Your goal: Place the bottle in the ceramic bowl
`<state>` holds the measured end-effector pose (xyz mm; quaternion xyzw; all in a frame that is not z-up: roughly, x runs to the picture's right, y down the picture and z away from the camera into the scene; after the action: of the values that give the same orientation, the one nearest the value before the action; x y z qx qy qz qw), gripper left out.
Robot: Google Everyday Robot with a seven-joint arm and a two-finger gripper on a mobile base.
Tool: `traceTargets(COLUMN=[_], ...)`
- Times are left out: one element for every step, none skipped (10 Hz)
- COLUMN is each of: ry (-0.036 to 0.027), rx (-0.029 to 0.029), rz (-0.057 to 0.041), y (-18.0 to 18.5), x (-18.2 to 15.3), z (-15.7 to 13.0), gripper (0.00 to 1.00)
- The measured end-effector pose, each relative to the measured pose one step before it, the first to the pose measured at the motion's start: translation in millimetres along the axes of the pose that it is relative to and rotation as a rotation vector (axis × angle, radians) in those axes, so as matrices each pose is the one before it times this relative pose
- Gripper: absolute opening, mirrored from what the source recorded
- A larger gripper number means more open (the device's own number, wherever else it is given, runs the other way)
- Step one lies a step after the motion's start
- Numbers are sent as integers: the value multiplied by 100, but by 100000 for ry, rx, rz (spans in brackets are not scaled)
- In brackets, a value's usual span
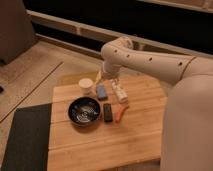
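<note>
Your table is made of pale wooden slats with a visible grain, and a dark, matte mat lies along its left side. The ceramic bowl sits left of the middle; it is round, shallow and black, and its glossy inside catches faint light streaks. Behind it stands a short cream cylindrical cup with a smooth wall. Just right of the cup lies a small blue block with rounded corners. The bottle, slim, whitish and narrower at one end, lies on its side on the wood right of the blue block, apart from the bowl. A flat black rectangular piece rests beside the bowl's right rim, and a thin, curved orange item lies just beyond it. The arm is a smooth white shell dotted with small holes. You see the gripper hanging over the back of the table, above the blue block and the bottle, its jaws spread apart and grasping nothing.
</note>
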<state>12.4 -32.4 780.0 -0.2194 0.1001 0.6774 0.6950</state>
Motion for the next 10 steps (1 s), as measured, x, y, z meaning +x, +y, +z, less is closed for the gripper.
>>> traceTargets(ry=[917,-164,-1758,-1648,-838,-542,-315,-469,-571,455], rx=[379,1778,1221,1610,1606,1604,66,-2232,-2845,-1927], rz=[1025,1205,243,-657,-118,237,4,1503,2871,2637], y=[44,-606,-861,-1112,-1244,-2030,-679,-1132,-1478,-1349], x=[396,1,-818,-905,-888,-1160,-502,-920,-1011,-483], z=[509,707,76,73,372,860,502,1313,1648,1473], gripper=[65,65,65,65,65,65,65,65,65,65])
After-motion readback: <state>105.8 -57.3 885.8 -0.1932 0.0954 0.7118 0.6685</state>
